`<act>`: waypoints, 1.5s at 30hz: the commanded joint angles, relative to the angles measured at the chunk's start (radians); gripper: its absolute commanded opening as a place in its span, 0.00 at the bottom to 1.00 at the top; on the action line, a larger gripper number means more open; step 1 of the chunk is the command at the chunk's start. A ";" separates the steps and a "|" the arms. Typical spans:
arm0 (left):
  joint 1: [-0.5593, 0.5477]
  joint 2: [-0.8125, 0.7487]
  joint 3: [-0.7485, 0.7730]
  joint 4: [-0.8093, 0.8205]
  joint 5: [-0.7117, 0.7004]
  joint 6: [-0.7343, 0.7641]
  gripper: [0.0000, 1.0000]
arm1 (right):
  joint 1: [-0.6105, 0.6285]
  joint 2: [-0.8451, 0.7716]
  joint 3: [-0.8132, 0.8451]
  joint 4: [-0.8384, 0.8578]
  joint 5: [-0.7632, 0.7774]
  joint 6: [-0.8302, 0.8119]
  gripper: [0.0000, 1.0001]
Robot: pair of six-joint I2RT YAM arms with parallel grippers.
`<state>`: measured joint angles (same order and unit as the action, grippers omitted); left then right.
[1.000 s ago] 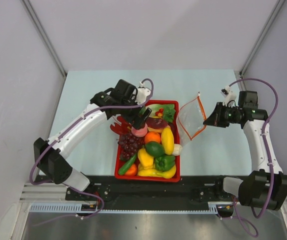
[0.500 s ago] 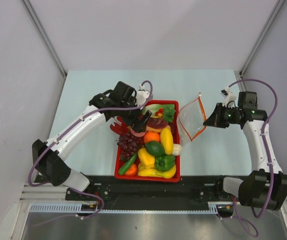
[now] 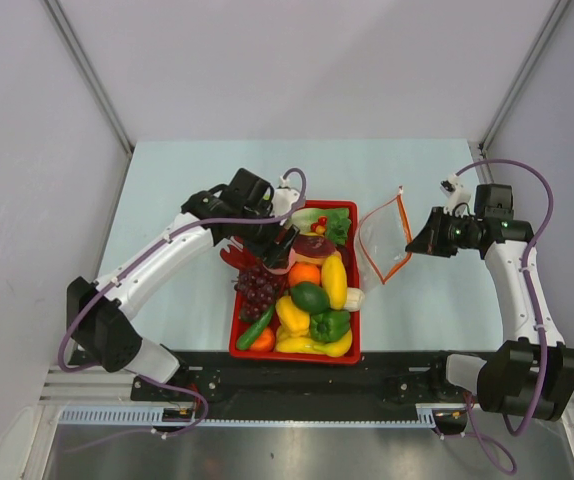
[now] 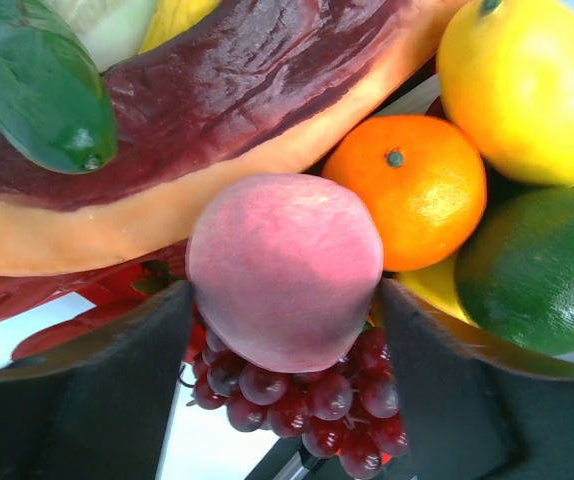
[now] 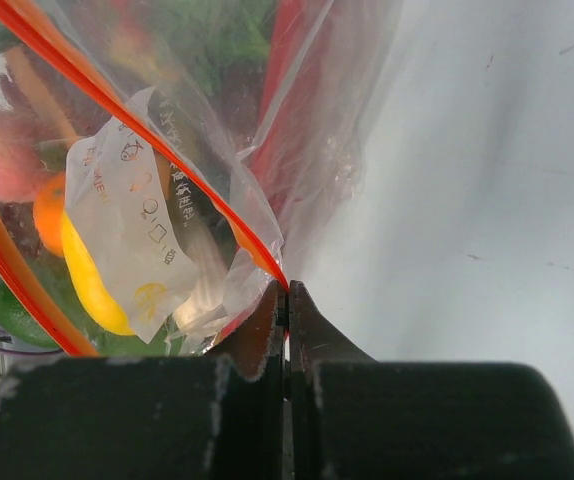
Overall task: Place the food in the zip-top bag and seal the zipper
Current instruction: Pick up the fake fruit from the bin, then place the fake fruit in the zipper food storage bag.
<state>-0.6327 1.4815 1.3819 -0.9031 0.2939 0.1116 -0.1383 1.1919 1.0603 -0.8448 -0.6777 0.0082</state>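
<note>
The pink peach (image 4: 285, 270) lies on the purple grape bunch (image 4: 307, 400) in the red tray (image 3: 295, 357). My left gripper (image 4: 287, 300) has a finger against each side of it. Beside it are the orange (image 4: 407, 190), the yellow lemon (image 4: 527, 90) and the dark green avocado-like piece (image 4: 537, 270). To the right of the tray, my right gripper (image 5: 287, 290) is shut on a corner of the zip-top bag (image 3: 382, 237) and holds it up. The orange-red zipper (image 5: 217, 205) gapes open towards the tray. The bag is empty.
The tray also holds a red lobster (image 3: 235, 257) over its left rim, a slab of toy meat (image 4: 217, 90), a yellow pepper (image 3: 289, 315), a green pepper (image 3: 329, 325) and leafy greens (image 3: 335, 228). Pale blue table (image 3: 167, 190) surrounds the tray, with walls on three sides.
My left gripper dropped lower over the peach and its fingers closed in until they met its sides. The right arm and the bag stayed still.
</note>
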 commanded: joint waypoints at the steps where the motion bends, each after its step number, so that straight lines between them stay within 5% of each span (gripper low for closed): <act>1: -0.001 -0.033 0.012 0.013 0.045 -0.006 0.73 | 0.009 -0.017 0.000 0.016 -0.005 0.004 0.00; 6: 0.001 -0.062 0.077 0.009 0.067 -0.012 0.53 | 0.017 -0.017 -0.003 0.018 -0.010 0.007 0.00; 15: -0.064 0.008 0.359 0.075 0.085 -0.023 0.54 | 0.022 -0.012 -0.003 0.019 -0.016 0.009 0.00; 22: -0.278 0.249 0.713 0.128 0.106 -0.066 0.56 | 0.022 0.000 0.030 0.006 -0.069 0.016 0.00; 30: -0.360 0.416 0.741 0.181 0.036 -0.075 0.56 | -0.030 -0.026 0.052 -0.036 -0.190 0.016 0.00; 35: -0.360 0.454 0.729 0.196 -0.042 -0.079 0.69 | -0.063 -0.061 0.055 -0.077 -0.252 0.006 0.00; 39: -0.357 0.454 0.796 0.123 -0.053 -0.044 1.00 | -0.084 -0.071 0.053 -0.105 -0.279 -0.005 0.00; 45: -0.296 0.286 0.664 -0.002 0.175 0.139 1.00 | -0.129 -0.046 0.063 -0.125 -0.322 -0.005 0.00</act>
<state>-0.9775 1.9392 2.1201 -0.8276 0.2970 0.1001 -0.2386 1.1416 1.0733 -0.9405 -0.9356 0.0074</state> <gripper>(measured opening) 0.994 0.010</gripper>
